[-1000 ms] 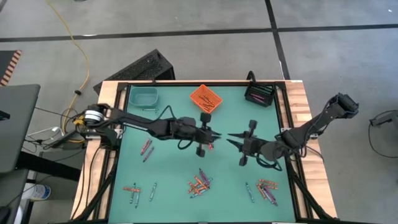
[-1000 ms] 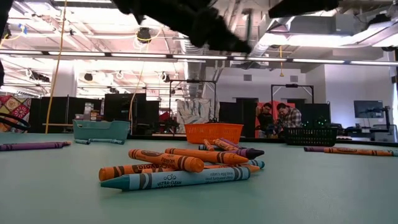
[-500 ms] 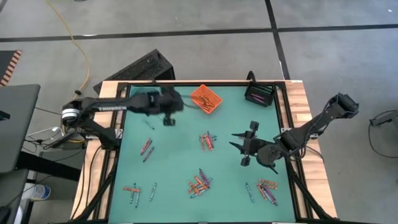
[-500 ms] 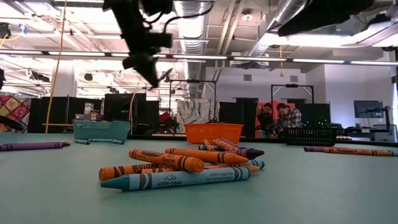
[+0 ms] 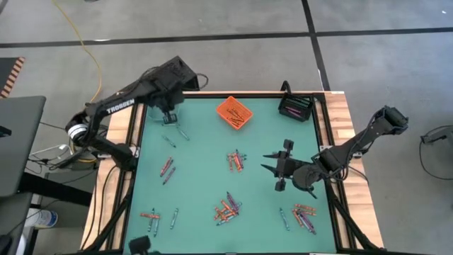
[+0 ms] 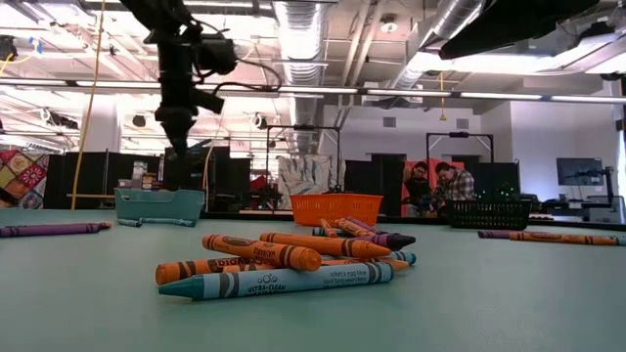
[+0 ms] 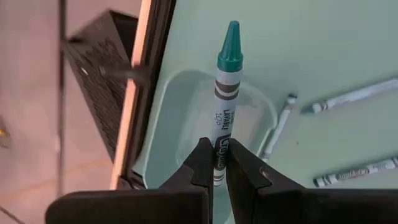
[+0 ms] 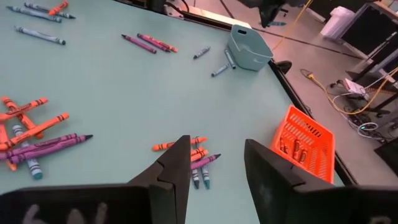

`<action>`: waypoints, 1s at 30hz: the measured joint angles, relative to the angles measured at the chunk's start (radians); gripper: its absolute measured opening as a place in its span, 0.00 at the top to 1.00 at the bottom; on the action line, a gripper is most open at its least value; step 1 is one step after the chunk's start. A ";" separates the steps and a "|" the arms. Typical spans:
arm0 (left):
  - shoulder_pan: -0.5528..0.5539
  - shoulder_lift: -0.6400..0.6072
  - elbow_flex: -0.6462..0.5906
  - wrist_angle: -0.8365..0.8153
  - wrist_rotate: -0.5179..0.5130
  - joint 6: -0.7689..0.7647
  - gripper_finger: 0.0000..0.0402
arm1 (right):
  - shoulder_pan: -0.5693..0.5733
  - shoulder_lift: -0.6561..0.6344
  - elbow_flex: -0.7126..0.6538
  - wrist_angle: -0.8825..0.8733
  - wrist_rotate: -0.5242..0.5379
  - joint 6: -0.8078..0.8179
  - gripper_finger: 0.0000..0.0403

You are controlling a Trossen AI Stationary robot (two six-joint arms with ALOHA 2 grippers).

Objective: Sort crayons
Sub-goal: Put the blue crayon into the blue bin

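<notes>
With your left claw [image 7: 216,163] pinched shut on the teal crayon [image 7: 225,99] directly above the teal bin [image 7: 186,118], lower a little before letting go so it drops inside, while your right claw [image 8: 216,163] waits open, empty, mid-counter.

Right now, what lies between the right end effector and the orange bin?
In the high view, only bare mat lies between the right end effector and the orange bin.
</notes>
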 joint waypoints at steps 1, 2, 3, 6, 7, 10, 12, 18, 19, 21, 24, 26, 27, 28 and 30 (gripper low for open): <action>0.025 0.000 0.000 -0.010 0.011 0.001 0.98 | 0.000 0.000 0.000 0.000 -0.002 0.001 0.63; 0.048 0.000 0.000 -0.016 0.025 0.003 0.98 | 0.000 0.000 0.000 0.000 -0.002 0.001 0.63; 0.065 0.006 0.000 -0.020 0.040 0.006 0.98 | 0.000 0.000 0.000 0.000 -0.002 0.001 0.63; 0.105 0.029 0.000 -0.058 0.072 0.003 0.98 | 0.000 0.000 0.000 0.001 -0.002 0.001 0.63; 0.112 0.038 0.000 -0.071 0.074 0.003 0.98 | 0.000 0.000 0.000 0.001 -0.002 0.004 0.63; 0.129 0.084 0.000 -0.117 0.083 -0.001 0.97 | 0.000 0.000 0.000 0.001 -0.002 0.016 0.63; 0.137 0.113 0.000 -0.141 0.080 -0.003 0.97 | 0.004 0.000 0.000 -0.001 -0.002 0.024 0.63; 0.141 0.194 0.000 -0.145 0.039 -0.021 0.92 | 0.024 0.000 0.000 -0.001 -0.002 0.031 0.63; 0.141 0.202 0.000 -0.139 0.033 -0.021 0.91 | 0.026 0.000 0.000 -0.001 -0.002 0.032 0.63; 0.141 0.208 0.000 -0.121 0.022 -0.021 0.88 | 0.033 0.000 0.000 -0.001 -0.002 0.034 0.63; 0.141 0.208 0.000 -0.109 0.012 -0.021 0.83 | 0.038 0.000 0.000 -0.001 -0.002 0.034 0.63; 0.141 0.208 0.000 -0.108 0.011 -0.021 0.80 | 0.038 0.000 0.000 -0.001 -0.002 0.034 0.63; 0.141 0.208 0.000 -0.110 0.012 -0.021 0.78 | 0.038 0.000 0.000 -0.001 -0.002 0.034 0.63; 0.140 0.208 0.000 -0.114 0.013 -0.020 0.77 | 0.038 0.000 0.000 -0.001 -0.002 0.034 0.63; 0.128 0.208 0.000 -0.142 0.035 -0.017 0.75 | 0.038 0.000 0.000 -0.004 -0.001 0.034 0.63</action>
